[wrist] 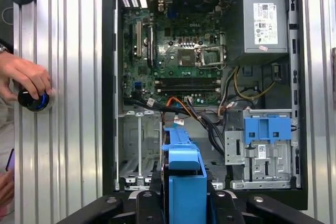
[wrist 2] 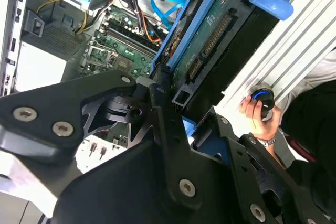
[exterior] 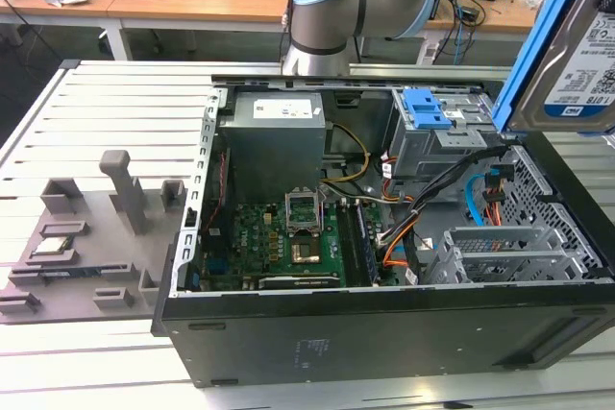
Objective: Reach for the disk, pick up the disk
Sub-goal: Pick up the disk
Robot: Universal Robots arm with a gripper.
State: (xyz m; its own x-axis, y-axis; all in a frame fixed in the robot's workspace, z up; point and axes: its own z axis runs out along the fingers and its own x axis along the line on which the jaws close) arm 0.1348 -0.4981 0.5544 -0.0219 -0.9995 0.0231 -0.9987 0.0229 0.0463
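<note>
The open case (exterior: 384,324) holds a green board (exterior: 288,237), a grey power supply (exterior: 274,136) behind it, and a drive cage (exterior: 437,136) with a blue latch (exterior: 428,108), plus loose orange and blue cables (exterior: 480,189). The disk (exterior: 577,55) is lifted above the case, at the exterior view's right, label side showing, its blue rail (exterior: 543,26) along one edge. In the second wrist view the gripper (wrist 2: 181,108) pinches the disk (wrist 2: 220,40) by its lower end, black fingers (wrist 2: 163,93) pressed to either side, and the disk's circuit-board face shows. The first wrist view looks straight down on the case (wrist: 107,103), with the rail (wrist: 186,182) edge-on between the fingers. Both wrist views add a hand (wrist: 26,77) on a round knob (wrist: 34,100) beside the case. The exterior view adds a grey tray (exterior: 86,247) beside the case.
</note>
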